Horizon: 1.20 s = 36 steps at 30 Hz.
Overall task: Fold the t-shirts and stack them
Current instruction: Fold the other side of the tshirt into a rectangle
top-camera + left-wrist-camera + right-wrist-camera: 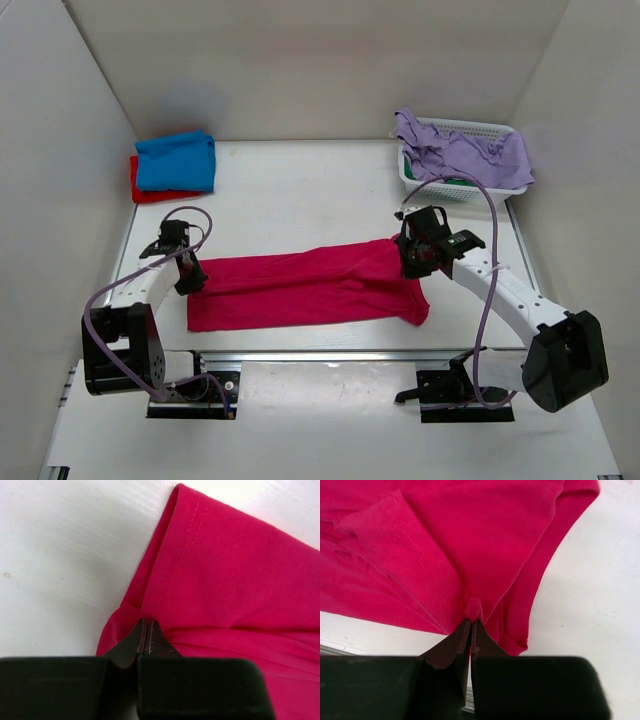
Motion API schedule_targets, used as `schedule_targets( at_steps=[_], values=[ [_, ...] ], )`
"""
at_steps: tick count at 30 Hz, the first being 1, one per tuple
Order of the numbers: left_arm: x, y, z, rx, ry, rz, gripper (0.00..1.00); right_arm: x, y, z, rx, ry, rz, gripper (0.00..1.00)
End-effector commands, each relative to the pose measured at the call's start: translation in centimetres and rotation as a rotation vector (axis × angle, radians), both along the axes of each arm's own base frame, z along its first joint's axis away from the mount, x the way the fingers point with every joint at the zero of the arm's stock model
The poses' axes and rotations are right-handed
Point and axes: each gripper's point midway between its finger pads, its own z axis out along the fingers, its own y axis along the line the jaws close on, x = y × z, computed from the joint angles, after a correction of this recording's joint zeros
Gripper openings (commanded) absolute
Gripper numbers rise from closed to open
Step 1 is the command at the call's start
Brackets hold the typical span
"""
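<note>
A crimson-pink t-shirt (300,285) lies stretched in a long band across the near table. My left gripper (188,268) is shut on its left end; the left wrist view shows the jaws (145,625) closed on a fold of the pink cloth (240,580) beside a stitched hem. My right gripper (415,258) is shut on its right end, lifting it slightly; the right wrist view shows the jaws (471,622) pinching a small tuft of the cloth (470,540). A folded blue t-shirt (178,160) lies on a folded red one (150,190) at the far left.
A white slatted basket (480,130) stands at the far right with lilac cloth (460,155) draped over it and something green inside. White walls enclose the table on three sides. A metal rail (350,355) runs along the near edge.
</note>
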Motion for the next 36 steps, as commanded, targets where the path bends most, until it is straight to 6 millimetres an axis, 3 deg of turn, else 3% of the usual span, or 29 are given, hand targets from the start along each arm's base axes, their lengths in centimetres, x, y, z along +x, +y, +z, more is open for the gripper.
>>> schedule_targets(
  at_steps=[1,11,24,27,31,33,36],
  values=[
    [0.0,0.2,0.5,0.018,-0.040,0.010,0.00,-0.2,1.0,0.3,0.061,-0.025,-0.002,0.00],
    [0.0,0.5,0.4,0.028,-0.031,0.021,0.00,-3.4,1.9,-0.9,0.114,0.029,-0.025,0.00],
    [0.0,0.5,0.3,0.017,-0.029,0.024,0.00,-6.0,2.7,-1.6,0.145,0.075,0.004,0.00],
    [-0.1,0.2,0.2,0.012,-0.020,0.009,0.15,-6.9,2.4,-2.9,0.133,0.124,0.007,0.00],
    [1.3,-0.2,1.8,-0.010,-0.085,-0.010,0.55,-7.4,2.0,-4.3,0.091,0.149,0.023,0.05],
    [2.7,-0.2,3.5,-0.003,-0.153,-0.028,0.62,-7.0,1.9,-4.0,0.090,0.131,0.021,0.19],
    [5.4,-0.7,6.9,0.029,-0.263,-0.078,0.64,-5.6,1.5,-2.7,0.068,0.096,0.003,0.44]
  ],
)
